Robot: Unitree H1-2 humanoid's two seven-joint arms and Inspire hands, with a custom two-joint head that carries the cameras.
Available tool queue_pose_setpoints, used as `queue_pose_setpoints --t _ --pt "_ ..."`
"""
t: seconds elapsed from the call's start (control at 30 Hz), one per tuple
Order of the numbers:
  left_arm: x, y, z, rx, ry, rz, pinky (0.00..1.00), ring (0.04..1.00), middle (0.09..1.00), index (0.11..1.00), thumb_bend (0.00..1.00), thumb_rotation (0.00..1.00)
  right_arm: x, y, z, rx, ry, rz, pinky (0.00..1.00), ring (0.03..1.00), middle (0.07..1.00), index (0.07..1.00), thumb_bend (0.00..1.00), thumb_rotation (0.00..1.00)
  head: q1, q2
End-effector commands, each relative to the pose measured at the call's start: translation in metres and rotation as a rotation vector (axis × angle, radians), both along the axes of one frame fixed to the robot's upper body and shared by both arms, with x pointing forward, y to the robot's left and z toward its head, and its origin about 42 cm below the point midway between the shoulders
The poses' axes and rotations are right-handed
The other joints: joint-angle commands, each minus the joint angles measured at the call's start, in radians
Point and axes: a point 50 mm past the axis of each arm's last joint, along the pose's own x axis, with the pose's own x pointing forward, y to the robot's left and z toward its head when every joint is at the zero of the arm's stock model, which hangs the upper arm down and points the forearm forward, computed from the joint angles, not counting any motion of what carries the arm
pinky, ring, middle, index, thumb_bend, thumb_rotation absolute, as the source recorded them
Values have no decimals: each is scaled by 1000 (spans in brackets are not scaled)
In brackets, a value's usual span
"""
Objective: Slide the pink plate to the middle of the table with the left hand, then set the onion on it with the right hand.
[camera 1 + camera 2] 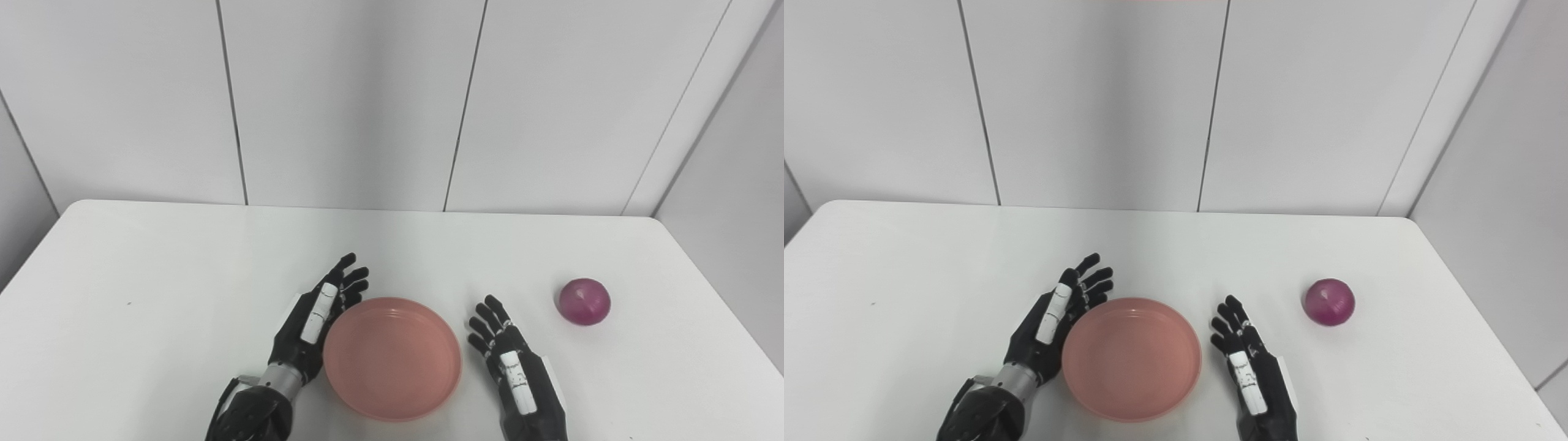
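The pink plate lies flat on the white table, close to the near edge and about midway between the left and right edges. It holds nothing.

The left hand is at the plate's left side, palm turned toward the rim, fingers extended and spread, pointing toward the far edge. It is released and grasps nothing. The hand lies just beside the rim; actual contact cannot be confirmed from either view.

The right hand is on the plate's right side, near the rim but apart from it, with bare table showing between. Its fingers are likewise extended and separated, pointing toward the far edge, and it holds nothing.

The onion, purple-red and round, sits on the table toward the right edge, well apart from the plate and clear of the right hand, a little farther from the near edge than the plate's centre
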Motion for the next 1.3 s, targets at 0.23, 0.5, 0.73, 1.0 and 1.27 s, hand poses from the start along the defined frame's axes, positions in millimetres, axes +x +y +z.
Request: queue_pose_setpoints --t 0.23,0.5,0.73,1.0,1.27 --pt "9 10 -4 24 -3 10 897 882 871 903 821 877 29 -31 81 -291 -260 -46 771 864 876 885 819 680 -35 -15" --pt "12 25 -8 24 1 15 907 882 868 902 839 865 55 -64 132 -554 -326 -86 753 866 871 863 914 601 -84 -28" --pt "12 31 -8 16 3 10 919 888 875 906 805 862 76 -83 160 -821 -318 -58 668 836 889 851 998 498 -118 -35" --pt "13 33 -6 15 3 6 922 890 872 899 779 864 105 -100 187 -1169 -204 3 706 849 881 829 1000 270 -129 -40" --pt "12 32 -9 19 8 4 928 890 866 902 776 873 138 -119 204 -1423 -2 63 652 837 866 818 1000 229 -132 -41"
